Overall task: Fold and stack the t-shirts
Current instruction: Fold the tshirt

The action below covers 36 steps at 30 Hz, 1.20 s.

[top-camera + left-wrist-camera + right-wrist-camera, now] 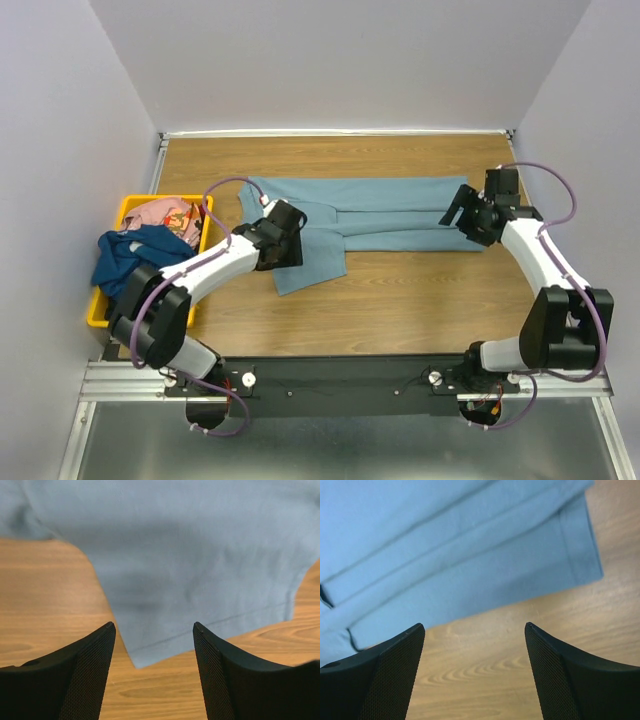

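The light blue-grey t-shirt [380, 212] lies flat on the wooden table, folded into a long band, with a flap [310, 262] hanging toward the near side at its left end. My left gripper [288, 245] hovers over that flap, open and empty. In the left wrist view the flap's corner [137, 657] lies between my open fingers [153, 625]. My right gripper [460, 215] is at the shirt's right end, open and empty. In the right wrist view it [473, 625] is over bare wood just off the shirt's hem [470, 580]. The navy t-shirt [135, 258] and the pink patterned t-shirt [165, 213] sit in the bin.
A yellow plastic bin [205, 203] stands at the table's left edge, with the navy shirt spilling over its rim. White walls close in the table at the back and sides. Bare wood [420, 300] lies between the shirt and the arm bases.
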Tool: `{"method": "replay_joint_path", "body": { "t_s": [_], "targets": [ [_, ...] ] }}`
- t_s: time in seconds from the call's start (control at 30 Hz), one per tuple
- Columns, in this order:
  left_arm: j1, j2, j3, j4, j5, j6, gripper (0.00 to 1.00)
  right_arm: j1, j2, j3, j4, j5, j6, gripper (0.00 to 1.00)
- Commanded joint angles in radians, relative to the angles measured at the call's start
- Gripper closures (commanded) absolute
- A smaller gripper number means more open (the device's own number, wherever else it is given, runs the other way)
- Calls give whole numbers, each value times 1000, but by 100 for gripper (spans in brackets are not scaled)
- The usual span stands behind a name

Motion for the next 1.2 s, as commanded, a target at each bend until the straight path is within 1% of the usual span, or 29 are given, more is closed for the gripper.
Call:
{"method": "replay_joint_path", "body": {
  "t_s": [0.0, 0.13, 0.27, 0.37, 0.4, 0.43, 0.5, 0.53, 0.6, 0.63, 0.67, 0.8, 0.83, 0.87, 0.97, 1.0, 1.03, 1.1, 1.17],
  "targets": [
    [-41, 63, -21, -48, -31, -47, 32, 8, -87, -68, 7, -69, -12, 13],
    [-80, 130, -11, -66, -40, -56, 38, 10, -144, -122, 18, -86, -18, 13],
    [-100, 181, -7, -80, -40, -56, 41, 10, -172, -154, 25, -93, -21, 13],
    [-106, 213, -7, -78, -29, -51, 46, 10, -178, -166, 33, -98, -21, 12],
    [-109, 227, -7, -77, -25, -50, 54, 10, -179, -168, 36, -98, -23, 12],
    [-111, 227, -7, -77, -22, -48, 58, 10, -181, -169, 36, -99, -21, 12],
    [-112, 236, -1, -75, -17, -41, 70, 10, -186, -172, 38, -101, -24, 12],
    [-111, 233, 5, -77, -20, -36, 85, 10, -190, -171, 38, -101, -26, 12],
    [-111, 224, 39, -95, -37, -33, 97, 10, -198, -171, 38, -101, -30, 12],
    [-109, 219, 61, -103, -55, -30, 100, 10, -202, -169, 38, -101, -32, 12],
    [-103, 219, 87, -112, -65, -16, 100, 10, -206, -169, 38, -105, -33, 12],
    [-63, 251, 295, -150, -111, 36, 100, 13, -212, -171, 38, -116, -35, 13],
    [-52, 277, 335, -154, -118, 48, 100, 13, -215, -172, 38, -118, -35, 13],
    [-25, 293, 413, -152, -126, 83, 100, 16, -215, -174, 38, -121, -37, 13],
    [14, 366, 525, -146, -146, 131, 100, 18, -218, -172, 38, -127, -41, 13],
    [24, 388, 594, -141, -155, 143, 100, 19, -218, -171, 38, -135, -44, 13],
    [52, 432, 628, -140, -158, 168, 100, 21, -212, -168, 41, -145, -49, 13],
    [75, 469, 706, -123, -158, 185, 100, 25, -204, -165, 44, -150, -47, 13],
    [106, 512, 740, -95, -151, 205, 100, 28, -184, -162, 50, -156, -44, 13]
  ]
}}
